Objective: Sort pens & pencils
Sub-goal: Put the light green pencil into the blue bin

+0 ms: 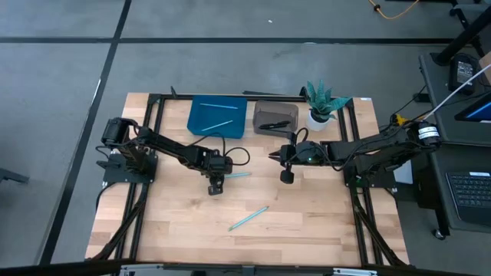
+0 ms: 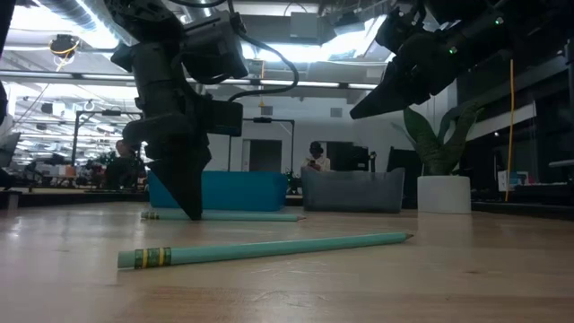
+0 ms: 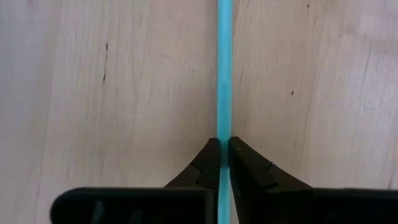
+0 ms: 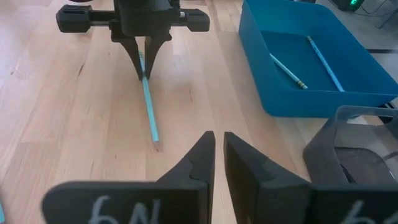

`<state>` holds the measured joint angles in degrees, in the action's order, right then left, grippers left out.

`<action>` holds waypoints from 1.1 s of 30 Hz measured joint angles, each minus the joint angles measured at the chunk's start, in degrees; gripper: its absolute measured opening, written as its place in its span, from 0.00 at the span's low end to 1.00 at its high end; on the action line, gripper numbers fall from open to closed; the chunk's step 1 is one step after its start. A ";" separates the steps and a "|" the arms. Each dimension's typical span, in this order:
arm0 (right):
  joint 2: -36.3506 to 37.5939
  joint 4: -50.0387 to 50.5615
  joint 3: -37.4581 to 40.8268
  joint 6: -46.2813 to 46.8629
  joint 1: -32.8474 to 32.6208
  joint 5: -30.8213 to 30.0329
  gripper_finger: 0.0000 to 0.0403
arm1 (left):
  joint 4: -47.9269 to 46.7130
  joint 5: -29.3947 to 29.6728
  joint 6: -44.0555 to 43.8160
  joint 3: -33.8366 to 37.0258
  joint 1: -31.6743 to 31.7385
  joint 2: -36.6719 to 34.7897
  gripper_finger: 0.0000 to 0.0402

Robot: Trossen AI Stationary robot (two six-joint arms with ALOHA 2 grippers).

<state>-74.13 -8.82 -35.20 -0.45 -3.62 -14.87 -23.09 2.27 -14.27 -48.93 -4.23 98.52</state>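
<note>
Tabletop (image 1: 307,222): left end effector (image 3: 224,155) (vertical) pinching pencil (image 3: 224,68)

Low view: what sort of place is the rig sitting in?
Probably an open-plan lab or office workspace. Behind the wooden table run ceiling strip lights and exposed ducting, with people seated at desks in the distance. The high view adds a side desk with a keyboard.
</note>
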 joint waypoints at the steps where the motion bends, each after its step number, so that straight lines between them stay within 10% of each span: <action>1: 0.00 0.00 0.00 0.00 0.00 -0.02 0.09 | 0.00 -0.02 0.67 0.01 0.00 0.00 0.05; 23: -0.02 0.74 0.00 0.17 0.00 0.00 0.09 | -10.32 -0.17 8.93 -9.63 -0.02 0.32 0.04; 33: -0.02 1.57 0.00 0.36 0.00 0.01 0.09 | -22.55 9.60 11.98 -15.95 1.81 -0.96 0.04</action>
<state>-74.15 -7.25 -35.20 -0.09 -3.62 -14.87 -45.64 11.87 -2.29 -64.88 -2.42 97.56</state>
